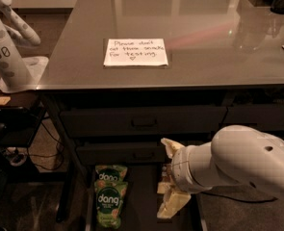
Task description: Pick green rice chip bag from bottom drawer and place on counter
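The note on the counter reads "Please don't eat these snacks for testing". The front bag and rear bag say "dang", and the white post shows "50" after an unclear digit. The gripper hangs spread beside the bags.

A pale two-finger end effector on a rounded white arm hangs below the front edge of the glossy grey glass-topped table. It is over the open dark metal bottom drawer, with its fingers spread wide. A tan snack packet shows partly behind it. Toward the table's left side, one green stand-up chip pouch overlaps a second green pouch, both apart from the end effector. A white handwritten paper note lies near the front edge, left of middle.
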You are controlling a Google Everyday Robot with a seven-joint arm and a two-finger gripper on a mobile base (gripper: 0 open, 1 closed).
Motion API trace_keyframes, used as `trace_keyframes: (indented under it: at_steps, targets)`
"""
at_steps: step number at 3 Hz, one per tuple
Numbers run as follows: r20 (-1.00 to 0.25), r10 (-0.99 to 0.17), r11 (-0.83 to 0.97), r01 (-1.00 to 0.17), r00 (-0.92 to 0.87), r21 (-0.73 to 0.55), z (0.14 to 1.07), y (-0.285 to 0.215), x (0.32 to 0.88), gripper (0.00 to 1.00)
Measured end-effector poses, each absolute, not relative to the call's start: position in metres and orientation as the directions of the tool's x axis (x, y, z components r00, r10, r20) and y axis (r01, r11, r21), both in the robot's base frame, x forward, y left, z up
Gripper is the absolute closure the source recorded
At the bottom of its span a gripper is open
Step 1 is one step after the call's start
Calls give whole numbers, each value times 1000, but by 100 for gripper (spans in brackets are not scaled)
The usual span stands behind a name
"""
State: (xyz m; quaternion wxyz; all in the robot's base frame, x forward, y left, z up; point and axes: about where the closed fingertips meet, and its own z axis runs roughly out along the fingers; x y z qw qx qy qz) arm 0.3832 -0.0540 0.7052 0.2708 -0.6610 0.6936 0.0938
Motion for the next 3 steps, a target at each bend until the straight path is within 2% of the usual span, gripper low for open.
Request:
trace_keyframes:
  at_steps: [2, 3]
  targets:
    - [-422, -906, 91, -983, -14, -162, 601, -77, 381, 0]
    - [-438, -897, 110, -988, -53, -106, 534, -65, 387, 0]
